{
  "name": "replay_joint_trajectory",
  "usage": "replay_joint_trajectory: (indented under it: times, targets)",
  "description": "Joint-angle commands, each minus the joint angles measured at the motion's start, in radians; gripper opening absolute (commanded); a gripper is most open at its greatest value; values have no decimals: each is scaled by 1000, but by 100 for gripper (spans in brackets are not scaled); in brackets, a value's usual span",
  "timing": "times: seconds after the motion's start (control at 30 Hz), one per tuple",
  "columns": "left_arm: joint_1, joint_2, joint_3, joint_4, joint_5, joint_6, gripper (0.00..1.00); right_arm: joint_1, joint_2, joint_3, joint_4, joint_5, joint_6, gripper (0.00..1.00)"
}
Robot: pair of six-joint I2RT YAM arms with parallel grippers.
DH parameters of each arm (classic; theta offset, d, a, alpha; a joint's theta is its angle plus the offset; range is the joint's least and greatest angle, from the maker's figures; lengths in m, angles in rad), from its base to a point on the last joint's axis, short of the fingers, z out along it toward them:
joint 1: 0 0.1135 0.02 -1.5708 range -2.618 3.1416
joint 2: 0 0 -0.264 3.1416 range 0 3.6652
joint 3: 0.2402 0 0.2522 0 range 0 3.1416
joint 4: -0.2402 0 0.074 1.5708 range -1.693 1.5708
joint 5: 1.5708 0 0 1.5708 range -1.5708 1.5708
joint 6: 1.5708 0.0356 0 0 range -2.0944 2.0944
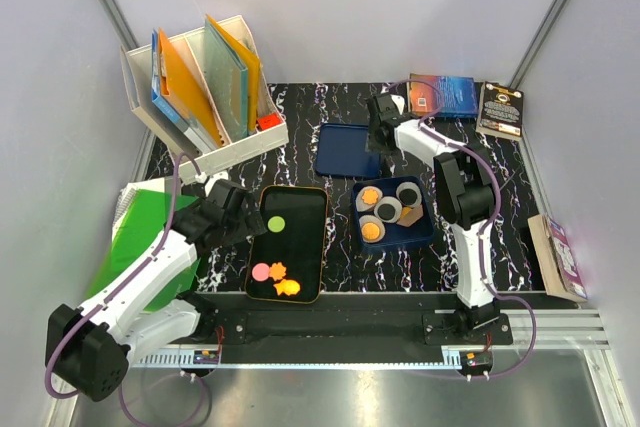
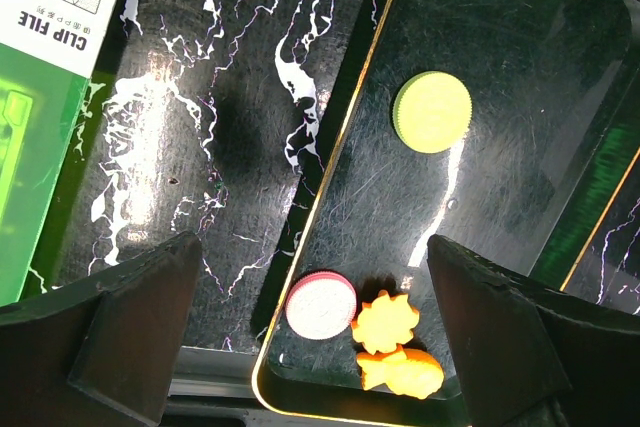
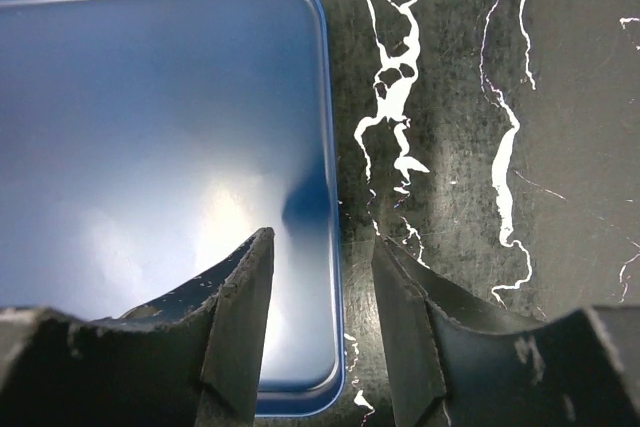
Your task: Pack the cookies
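Pale grey walls (image 1: 350,7) close in a black bench (image 1: 400,267) veined with white. The landmark is the black tray (image 1: 290,242) near the bench's front edge.

- Far to the tray's left lies a green folder (image 1: 140,222), and behind it a white file rack (image 1: 205,87) leans, full of orange and blue folders.
- Just left of the tray the left end effector (image 2: 315,257) hangs over the tray's left rim, jaws spread wide and holding nothing.
- On the tray a green cookie (image 1: 277,224) lies alone toward the far end. At the near end a pink cookie (image 1: 261,271) sits beside two orange cookies (image 1: 284,280), which touch each other.
- Right of the tray a blue box (image 1: 422,232) holds white cup liners (image 1: 386,209) and more orange pieces.
- Behind and right of the tray lies a blue lid (image 1: 345,147). The right end effector (image 3: 322,247) is over the lid's right rim, jaws slightly parted and empty.
- Far right of the tray, books (image 1: 442,95) lie at the bench's back corner.
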Motion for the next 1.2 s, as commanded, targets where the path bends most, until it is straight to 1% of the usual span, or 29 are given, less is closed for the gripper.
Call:
replay_joint_trajectory:
  times: [0.0,0.4,0.43,0.5,0.53,0.6,0.63,0.73,0.93,1.17]
  targets:
    - [-5,-18,0,26,1,5,99,-3,9,21,2,8,-14,52]
    - [-9,-22,-1,25,-1,2,99,-7,47,28,-60,14,-1,44]
    - [-9,-22,-1,25,-1,2,99,-10,47,25,-70,14,4,42]
    - [-11,-24,0,25,-1,2,99,-17,46,15,-73,11,9,36]
    - [-11,-24,-1,25,-2,2,99,-18,41,10,-73,12,10,31]
    - [-11,-27,-1,25,-2,2,99,-23,37,1,-77,11,13,23]
    - [-12,-25,-1,23,-2,2,99,-24,34,-2,-77,11,13,15]
    - [-12,-25,-1,25,-2,2,99,-26,26,-16,-80,17,15,0]
    - [-15,-28,-1,25,-1,2,99,-26,-29,-32,-79,38,18,0]
    - [-15,-36,2,23,-4,2,99,-20,-189,4,-68,52,13,0]
